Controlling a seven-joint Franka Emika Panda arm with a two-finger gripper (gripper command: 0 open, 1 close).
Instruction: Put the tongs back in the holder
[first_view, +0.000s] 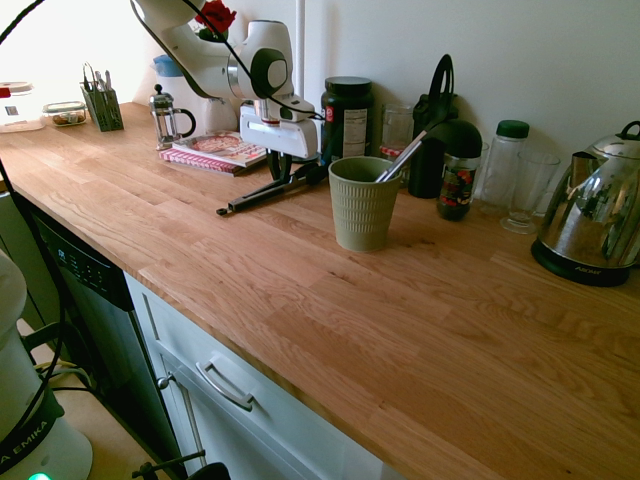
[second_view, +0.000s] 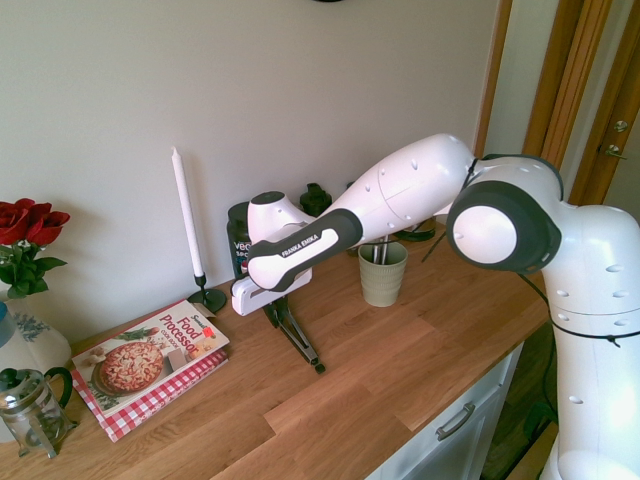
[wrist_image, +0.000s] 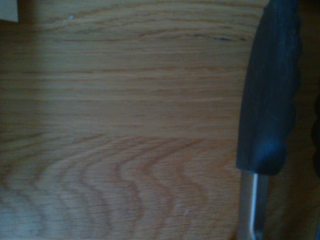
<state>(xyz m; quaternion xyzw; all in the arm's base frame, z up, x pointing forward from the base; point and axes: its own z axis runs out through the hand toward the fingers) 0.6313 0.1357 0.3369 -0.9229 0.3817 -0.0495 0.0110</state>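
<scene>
The tongs (first_view: 268, 192) lie flat on the wooden surface (first_view: 330, 300), just left of the olive-green holder (first_view: 362, 203), black tips toward the wall. The pincer (first_view: 281, 165) points straight down over that tip end, its fingers low around the tongs; whether they are pinching them yet I cannot tell. Gripping near one end probably lets the tongs be tipped upright into the holder, where a silver utensil handle (first_view: 402, 158) already leans.

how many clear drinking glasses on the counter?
2. One glass stands by the wall behind the green cup; another glass stands left of the kettle. Others may be hidden behind the jars.
</scene>
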